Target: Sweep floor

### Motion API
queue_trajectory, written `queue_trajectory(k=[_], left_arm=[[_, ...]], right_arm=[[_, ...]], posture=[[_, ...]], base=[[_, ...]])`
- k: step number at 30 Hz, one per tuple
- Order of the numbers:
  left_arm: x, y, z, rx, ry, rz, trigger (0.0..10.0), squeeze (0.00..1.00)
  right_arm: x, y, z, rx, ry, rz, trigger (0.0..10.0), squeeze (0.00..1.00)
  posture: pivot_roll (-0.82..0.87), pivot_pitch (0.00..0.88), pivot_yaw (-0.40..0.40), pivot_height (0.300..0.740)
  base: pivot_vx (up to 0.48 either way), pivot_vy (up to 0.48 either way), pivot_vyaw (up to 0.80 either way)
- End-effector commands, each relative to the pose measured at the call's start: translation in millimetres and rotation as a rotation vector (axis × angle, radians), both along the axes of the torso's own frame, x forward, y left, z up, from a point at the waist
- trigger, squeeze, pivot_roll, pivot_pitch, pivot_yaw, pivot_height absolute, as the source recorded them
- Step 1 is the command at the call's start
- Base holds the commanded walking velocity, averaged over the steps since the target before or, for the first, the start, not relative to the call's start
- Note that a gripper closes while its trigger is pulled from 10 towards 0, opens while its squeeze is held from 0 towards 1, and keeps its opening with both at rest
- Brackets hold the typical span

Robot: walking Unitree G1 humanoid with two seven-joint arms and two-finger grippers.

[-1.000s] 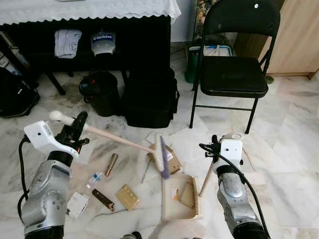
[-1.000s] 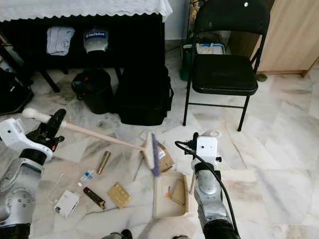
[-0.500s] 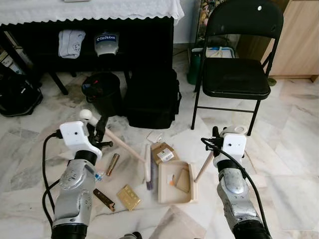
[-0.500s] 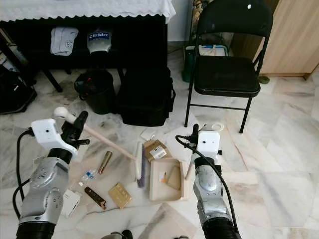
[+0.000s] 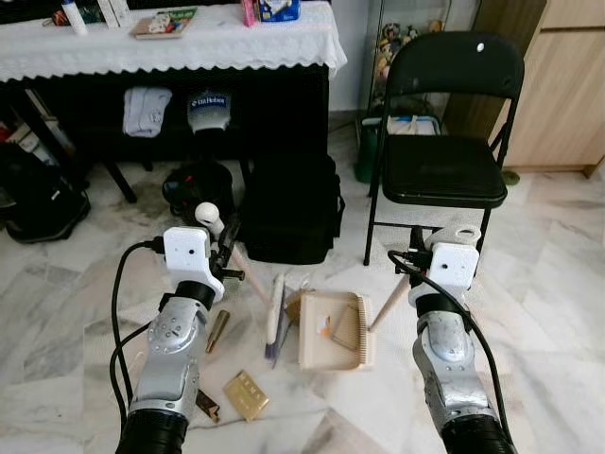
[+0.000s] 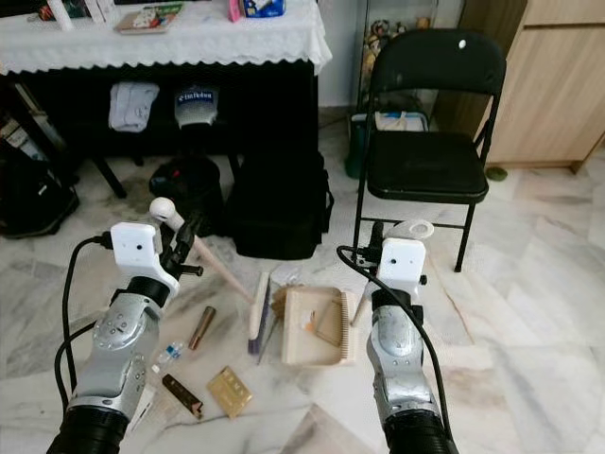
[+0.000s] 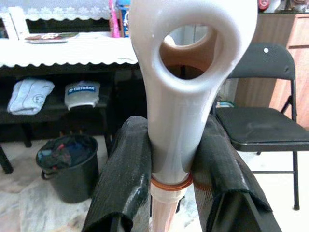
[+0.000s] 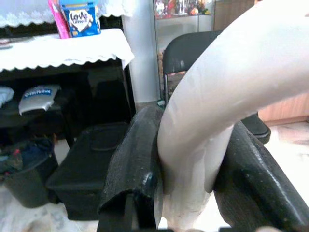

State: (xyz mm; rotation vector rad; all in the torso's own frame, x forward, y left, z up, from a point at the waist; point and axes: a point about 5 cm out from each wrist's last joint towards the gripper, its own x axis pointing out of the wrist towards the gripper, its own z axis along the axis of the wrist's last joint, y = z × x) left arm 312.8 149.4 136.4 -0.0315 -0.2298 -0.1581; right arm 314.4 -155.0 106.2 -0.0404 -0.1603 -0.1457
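My left gripper [image 5: 225, 250] is shut on the pale broom handle [image 7: 186, 92], just below its looped end. The broom head [image 5: 275, 316] lies on the marble floor against the left side of the beige dustpan [image 5: 331, 331]. In the pan lie a cardboard piece and a small orange bit. My right gripper [image 8: 193, 159] is shut on the dustpan's pale handle [image 5: 388, 303], which slants up from the pan. A brass tube [image 5: 216, 331], a gold card [image 5: 245, 394], a small bottle [image 6: 166, 356] and a dark bar [image 6: 181, 395] lie to the left.
A black folding chair [image 5: 444, 161] stands at the right, close behind the dustpan. A black bag [image 5: 288, 203] and a black bin [image 5: 194, 189] sit under the table with the white cloth [image 5: 189, 38]. A wooden cabinet [image 5: 558, 85] stands far right.
The camera has tilted up. My left gripper swung in toward the middle, bringing the broom head from the pan's upper corner to lie along its left side. The dustpan shifted forward.
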Motion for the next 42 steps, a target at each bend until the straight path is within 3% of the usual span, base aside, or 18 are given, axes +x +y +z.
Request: queue_trajectory(k=[1, 11, 19, 32, 38, 42], left_arm=[[2.4, 5.4, 2.8, 0.02, -0.029, 0.015, 10.0, 0.0], [0.1, 2.6, -7.8, 0.052, -0.019, 0.039, 10.0, 0.0], [-5.3, 8.4, -9.1, 0.067, -0.035, 0.085, 10.0, 0.0], [-7.8, 0.8, -6.9, 0.088, -0.05, 0.079, 10.0, 0.0], [-8.4, 5.1, -0.9, 0.134, -0.054, 0.073, 10.0, 0.0], [-11.4, 17.2, -4.1, 0.134, -0.048, 0.144, 10.0, 0.0]], right_arm=[[1.2, 0.3, 6.3, 0.012, -0.034, -0.011, 10.0, 0.0], [0.3, 0.1, 15.2, 0.003, -0.06, 0.006, 10.0, 0.0], [-1.8, -0.6, 13.8, -0.003, -0.049, 0.022, 10.0, 0.0], [-1.0, -7.9, 14.2, -0.013, -0.037, 0.015, 10.0, 0.0], [10.5, 5.2, 19.4, 0.045, -0.057, 0.026, 10.0, 0.0], [11.8, 15.0, 20.8, 0.049, -0.06, 0.069, 10.0, 0.0]], posture=[[-0.01, 0.0, 0.079, 0.74], [-0.03, 0.0, 0.07, 0.74], [-0.01, 0.021, 0.048, 0.74], [0.01, 0.014, 0.053, 0.74], [0.07, 0.004, 0.07, 0.74], [0.08, 0.0, 0.056, 0.74]], base=[[0.0, 0.0, 0.0], [0.0, 0.0, 0.0], [0.0, 0.0, 0.75], [0.0, 0.0, 0.8], [0.0, 0.0, 0.8], [0.0, 0.0, 0.8]])
